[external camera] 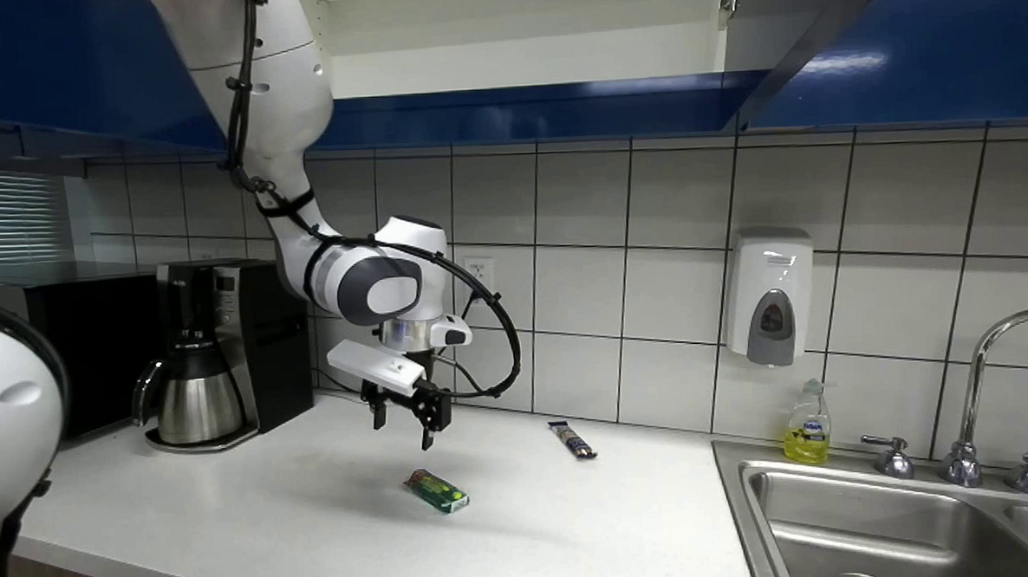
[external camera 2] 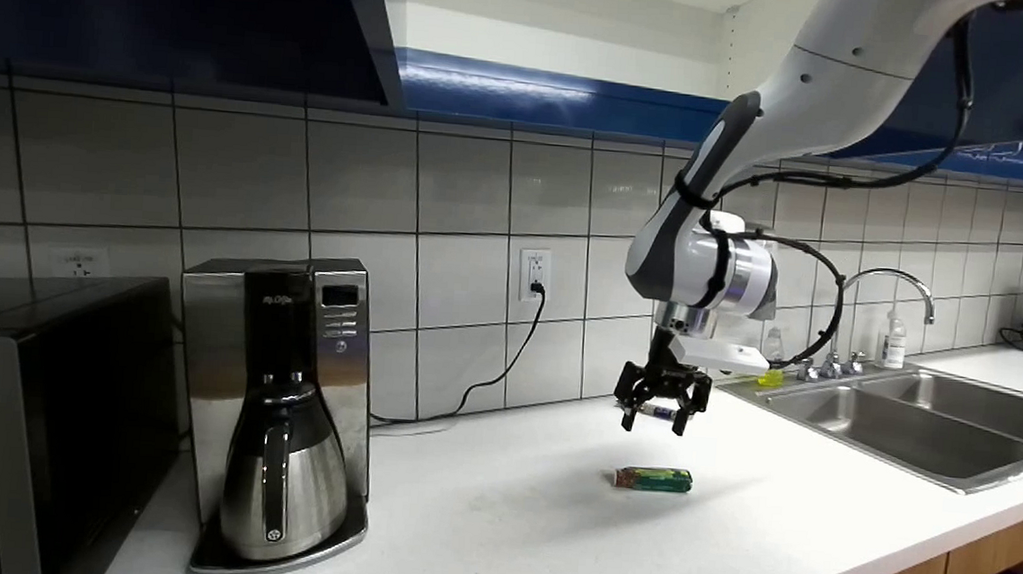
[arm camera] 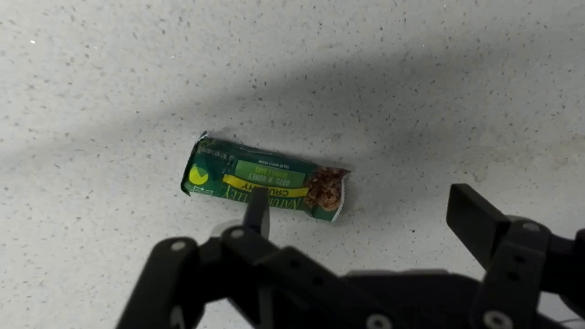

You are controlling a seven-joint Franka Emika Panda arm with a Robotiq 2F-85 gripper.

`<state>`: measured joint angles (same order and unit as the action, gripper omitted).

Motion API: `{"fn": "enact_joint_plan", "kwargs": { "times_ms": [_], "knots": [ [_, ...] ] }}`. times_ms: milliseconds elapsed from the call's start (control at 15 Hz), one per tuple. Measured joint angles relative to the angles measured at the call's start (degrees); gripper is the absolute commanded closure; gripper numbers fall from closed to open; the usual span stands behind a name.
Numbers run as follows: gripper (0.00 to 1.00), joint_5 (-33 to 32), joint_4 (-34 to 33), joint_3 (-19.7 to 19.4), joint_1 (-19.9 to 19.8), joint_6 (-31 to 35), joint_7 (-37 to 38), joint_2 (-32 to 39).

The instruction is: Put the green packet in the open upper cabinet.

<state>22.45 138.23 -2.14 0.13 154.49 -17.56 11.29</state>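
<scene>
The green packet (external camera: 437,491) lies flat on the white counter (external camera: 594,528). It also shows in an exterior view (external camera 2: 653,479) and in the wrist view (arm camera: 269,169), where one fingertip overlaps its lower edge. My gripper (external camera: 403,432) is open and empty, pointing down above the counter. In an exterior view the gripper (external camera 2: 654,426) hangs over and a little behind the packet. In the wrist view the packet sits ahead and left of the gap between the fingertips (arm camera: 356,205). The open upper cabinet (external camera: 521,54) is above the backsplash, and its interior also shows in an exterior view (external camera 2: 573,44).
A small dark packet (external camera: 573,439) lies near the wall. A coffee maker (external camera 2: 286,415) and a microwave (external camera 2: 62,409) stand at one end of the counter. The sink (external camera: 862,499) and a soap bottle (external camera: 806,427) are at the other. A raised blue cabinet door (external camera: 929,54) juts out.
</scene>
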Motion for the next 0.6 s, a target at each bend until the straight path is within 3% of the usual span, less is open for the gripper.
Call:
{"fn": "enact_joint_plan", "kwargs": {
  "times_ms": [600],
  "knots": [
    [0.00, -0.20, -3.48, 1.56, -4.38, 0.08, 0.07, 6.57]
  ]
}}
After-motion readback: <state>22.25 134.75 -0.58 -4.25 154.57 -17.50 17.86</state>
